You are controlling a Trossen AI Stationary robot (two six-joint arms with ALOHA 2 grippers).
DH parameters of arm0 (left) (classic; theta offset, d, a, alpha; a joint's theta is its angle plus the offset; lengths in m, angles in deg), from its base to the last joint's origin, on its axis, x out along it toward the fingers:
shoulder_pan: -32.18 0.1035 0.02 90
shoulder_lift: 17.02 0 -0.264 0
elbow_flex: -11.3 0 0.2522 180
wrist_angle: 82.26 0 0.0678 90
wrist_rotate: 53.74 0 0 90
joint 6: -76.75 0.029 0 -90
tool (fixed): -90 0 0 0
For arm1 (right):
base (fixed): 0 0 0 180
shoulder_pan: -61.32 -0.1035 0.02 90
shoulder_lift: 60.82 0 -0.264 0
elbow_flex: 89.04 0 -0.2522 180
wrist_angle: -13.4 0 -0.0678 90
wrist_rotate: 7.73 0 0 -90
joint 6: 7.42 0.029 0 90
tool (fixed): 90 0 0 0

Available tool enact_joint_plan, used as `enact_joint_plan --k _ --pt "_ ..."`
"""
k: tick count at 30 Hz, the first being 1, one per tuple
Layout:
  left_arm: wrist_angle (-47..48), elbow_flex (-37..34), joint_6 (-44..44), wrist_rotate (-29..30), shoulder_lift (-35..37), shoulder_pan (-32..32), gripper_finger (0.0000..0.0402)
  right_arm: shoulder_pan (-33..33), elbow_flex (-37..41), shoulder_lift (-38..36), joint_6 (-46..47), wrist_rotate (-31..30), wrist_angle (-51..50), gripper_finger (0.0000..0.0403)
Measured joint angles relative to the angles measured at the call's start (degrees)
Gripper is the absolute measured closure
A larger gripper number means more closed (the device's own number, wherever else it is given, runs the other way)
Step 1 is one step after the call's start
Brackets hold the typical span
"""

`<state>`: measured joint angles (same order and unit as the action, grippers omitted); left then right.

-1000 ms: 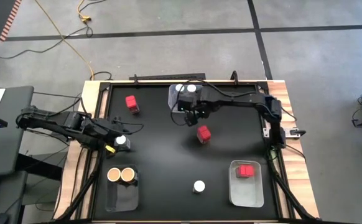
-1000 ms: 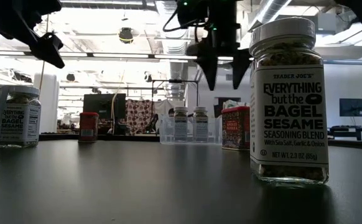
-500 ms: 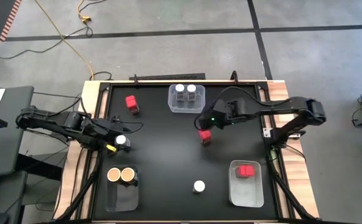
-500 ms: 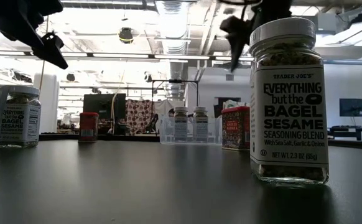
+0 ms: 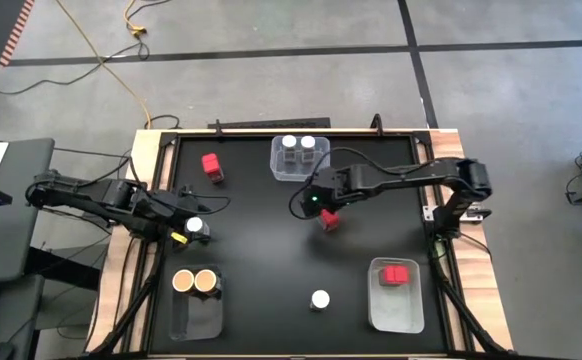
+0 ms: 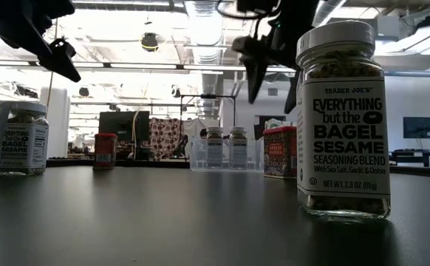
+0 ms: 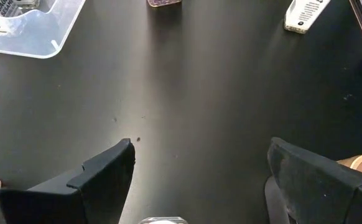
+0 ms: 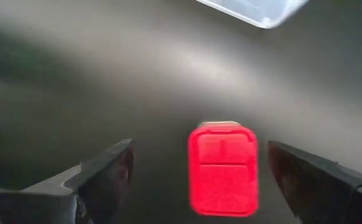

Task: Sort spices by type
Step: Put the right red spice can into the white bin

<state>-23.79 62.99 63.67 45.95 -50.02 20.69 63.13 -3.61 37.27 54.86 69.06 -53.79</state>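
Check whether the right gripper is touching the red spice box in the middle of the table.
Apart. In the right wrist view the red box sits on the table between the right gripper's open jaws, with clear gaps on both sides.

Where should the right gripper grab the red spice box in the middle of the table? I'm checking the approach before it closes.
Take the red spice box across its two long flat sides, coming straight down from above. It stands alone on the table with bare space on every side, and the right gripper is open, its fingers wider than the box on either side.

Overhead, table-level, 2 wrist cams
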Motion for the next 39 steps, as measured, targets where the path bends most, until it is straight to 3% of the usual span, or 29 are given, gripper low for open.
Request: enact_joint_plan --k 5,17,25,39 --pt "0.0 0.0 0.0 0.0 0.0 0.0 0.0049 0.7 -3.0 3.4 -1.5 0.7 -6.7 0.0012" --pt "0.0 0.0 0.0 0.0 0.0 0.0 0.0049 1.7 -2.2 6.1 -3.7 8.4 -6.0 0.0012" --pt "0.0 0.0 0.0 0.0 0.0 0.0 0.0049 1.9 -2.0 8.8 -3.9 9.8 -6.0 0.0016" --pt "0.0 0.0 0.0 0.0 0.0 0.0 0.0049 2.5 -2.0 9.6 -3.8 11.5 -6.3 0.0108"
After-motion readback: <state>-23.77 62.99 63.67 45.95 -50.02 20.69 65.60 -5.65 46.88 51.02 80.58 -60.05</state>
